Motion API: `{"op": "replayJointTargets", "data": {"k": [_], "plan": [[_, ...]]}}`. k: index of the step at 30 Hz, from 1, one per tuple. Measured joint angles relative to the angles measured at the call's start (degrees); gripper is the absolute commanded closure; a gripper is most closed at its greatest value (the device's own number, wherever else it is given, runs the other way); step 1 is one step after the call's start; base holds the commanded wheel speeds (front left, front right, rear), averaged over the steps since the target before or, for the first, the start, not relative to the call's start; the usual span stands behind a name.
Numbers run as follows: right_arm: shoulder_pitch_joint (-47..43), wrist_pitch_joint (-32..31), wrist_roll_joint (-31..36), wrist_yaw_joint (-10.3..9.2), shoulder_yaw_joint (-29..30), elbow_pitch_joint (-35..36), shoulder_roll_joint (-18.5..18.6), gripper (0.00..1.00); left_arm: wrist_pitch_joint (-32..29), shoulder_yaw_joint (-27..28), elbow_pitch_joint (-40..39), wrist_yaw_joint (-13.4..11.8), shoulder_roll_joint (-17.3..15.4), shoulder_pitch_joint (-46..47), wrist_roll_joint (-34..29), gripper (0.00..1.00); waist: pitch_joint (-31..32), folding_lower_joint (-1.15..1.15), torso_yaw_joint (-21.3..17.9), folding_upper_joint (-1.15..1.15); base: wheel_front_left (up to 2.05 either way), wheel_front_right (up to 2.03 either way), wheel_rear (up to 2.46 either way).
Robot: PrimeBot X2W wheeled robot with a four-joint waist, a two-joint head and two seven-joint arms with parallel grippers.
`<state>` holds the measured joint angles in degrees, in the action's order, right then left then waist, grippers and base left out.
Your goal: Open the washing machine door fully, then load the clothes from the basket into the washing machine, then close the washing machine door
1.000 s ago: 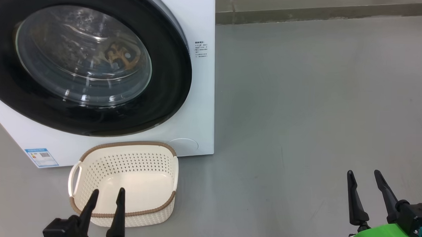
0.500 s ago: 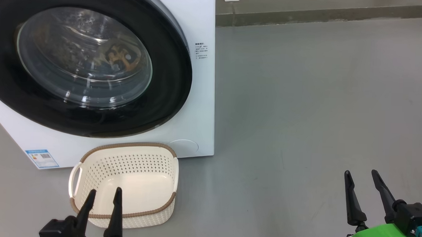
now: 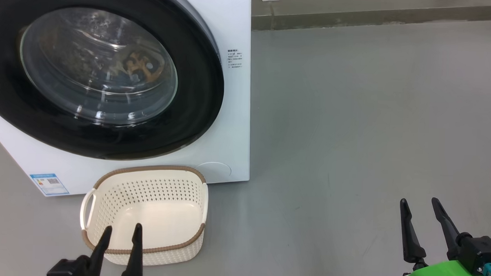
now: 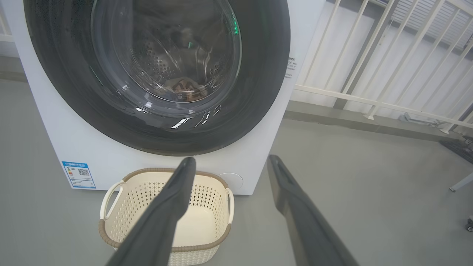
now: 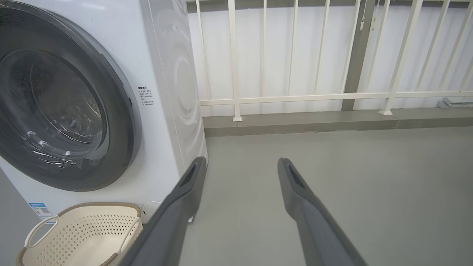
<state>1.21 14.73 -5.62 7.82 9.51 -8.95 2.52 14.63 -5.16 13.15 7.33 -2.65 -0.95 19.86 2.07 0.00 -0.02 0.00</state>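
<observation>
I have both grippers idle with their fingers spread and nothing between them. In the head view the left gripper (image 3: 122,227) sits at the bottom edge, its tips overlapping the near rim of the basket (image 3: 154,186), which stands on the grey floor (image 3: 351,137) straight ahead at 12 o'clock, its bare cream bottom showing. I cannot tell whether the fingers hang above the basket or short of it. Just past the basket, also at 12 o'clock from that gripper, rises the washing machine (image 3: 231,133), and its door (image 3: 198,91) lies flat against the front. Through the glass the clothes (image 3: 139,67) show as a small orange-and-brown patch inside the drum, too dim for me to read further. A blue sticker (image 3: 49,183) sits at 10 o'clock from the left gripper, on the machine's lower corner. The right gripper (image 3: 418,200) hovers over open floor well apart from everything, with the basket at 9 o'clock and the door at 10 o'clock. From the right wrist a white railing (image 5: 314,98) runs at 12 o'clock.
</observation>
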Motion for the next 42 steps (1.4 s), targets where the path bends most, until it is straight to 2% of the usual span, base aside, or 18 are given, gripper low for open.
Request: {"op": "replayJointTargets", "data": {"k": [9, 16, 28, 29, 35, 42], "plan": [[0.0, 0.0, 0.0, 0.0, -0.44, -0.02, -0.01, 0.0, -0.01, -2.34, -0.4, 0.0, -1.01, -0.12, 5.41, 0.0, 0.35, 0.0, 0.06, 0.0, 0.0, 0.0, 0.0], [-0.01, 0.0, 0.01, 0.0, -1.08, -0.05, -0.01, 0.0, -0.01, -3.49, -0.18, 0.0, -1.98, -0.27, 5.86, 0.0, 0.3, 0.0, 0.24, 0.0, 0.0, 0.0, 0.0], [-0.01, 0.0, 0.01, 0.0, -1.41, -0.21, -0.01, 0.0, 0.0, -1.22, -1.08, 0.0, -1.72, -0.27, 5.0, 0.0, 0.26, 0.0, 0.63, 0.0, 0.0, 0.0, 0.0], [-0.03, 0.0, 0.0, 0.02, -1.38, -0.73, -0.05, 1.0, -0.02, -1.23, -0.58, -0.02, -1.65, -0.31, 5.06, 1.0, 0.26, 0.0, 0.64, 0.0, 0.0, 0.0, 0.0], [-1.72, -0.57, -0.43, 0.02, -1.32, -4.9, -0.76, 1.0, -0.43, -1.92, 2.66, -0.01, -0.34, -2.49, 5.79, 1.0, 0.24, 0.0, 0.67, 0.0, 0.0, 0.0, 0.0], [-1.76, -1.6, -4.58, 0.02, -1.27, -4.97, -0.76, 1.0, -1.12, -1.68, 2.76, -0.01, -0.32, -2.55, 8.9, 1.0, 0.24, 0.02, 0.62, 0.0, 0.0, 0.0, 0.0]]}}
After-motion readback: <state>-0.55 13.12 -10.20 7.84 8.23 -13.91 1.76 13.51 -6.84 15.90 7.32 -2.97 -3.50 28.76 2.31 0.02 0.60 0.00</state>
